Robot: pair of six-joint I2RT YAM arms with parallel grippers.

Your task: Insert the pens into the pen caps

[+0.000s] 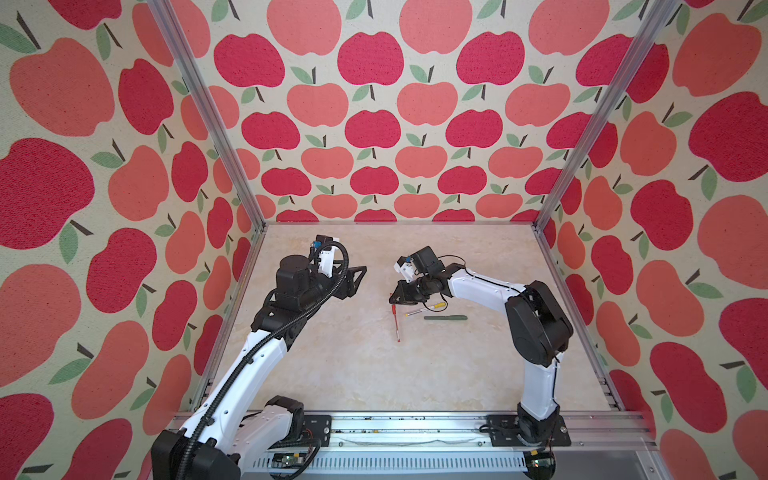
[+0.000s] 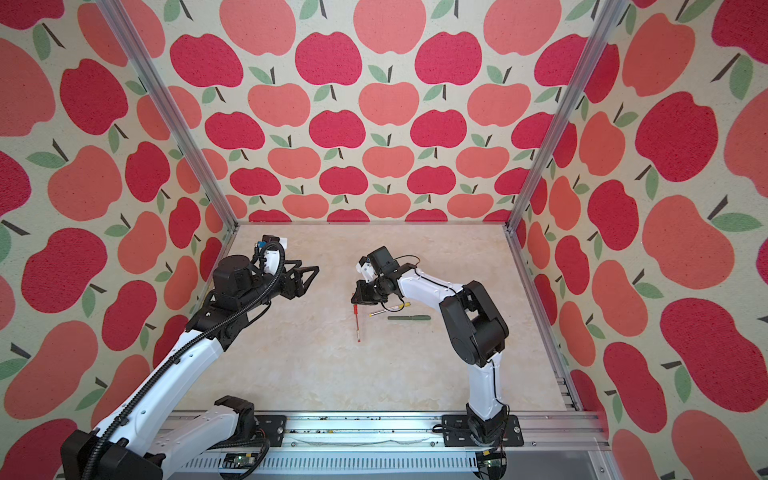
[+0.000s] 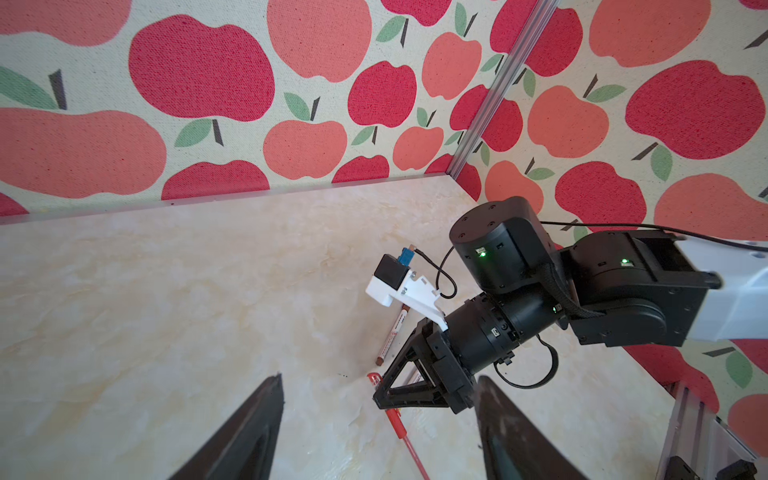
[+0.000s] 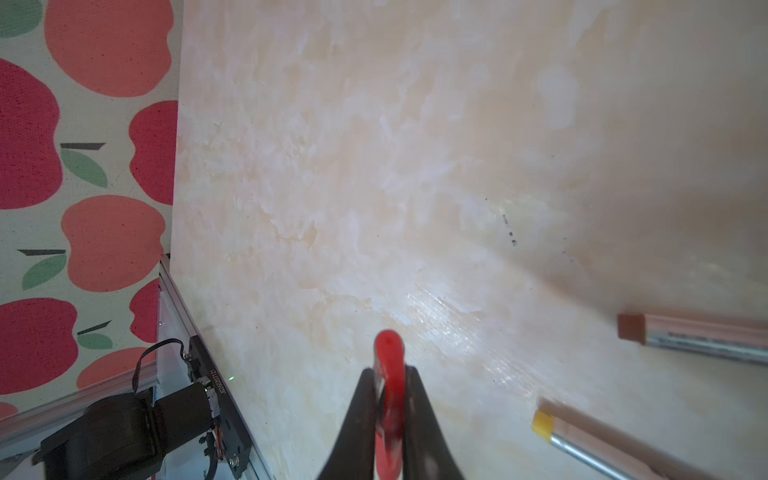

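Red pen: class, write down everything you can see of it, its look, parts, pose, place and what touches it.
The red pen is slim and looks like clear red plastic, with a pale patch toward its near end. A rounded red cap covers its far end. The right tool is shut on that capped end, fingers on either side. The pen runs nearly front to back, near the middle of the table. Whether its near end rests on the table cannot be told.

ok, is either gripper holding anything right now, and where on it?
Right gripper pinches the red pen at its capped end, with the barrel sticking out past the fingers. Left gripper is open, with nothing in it.
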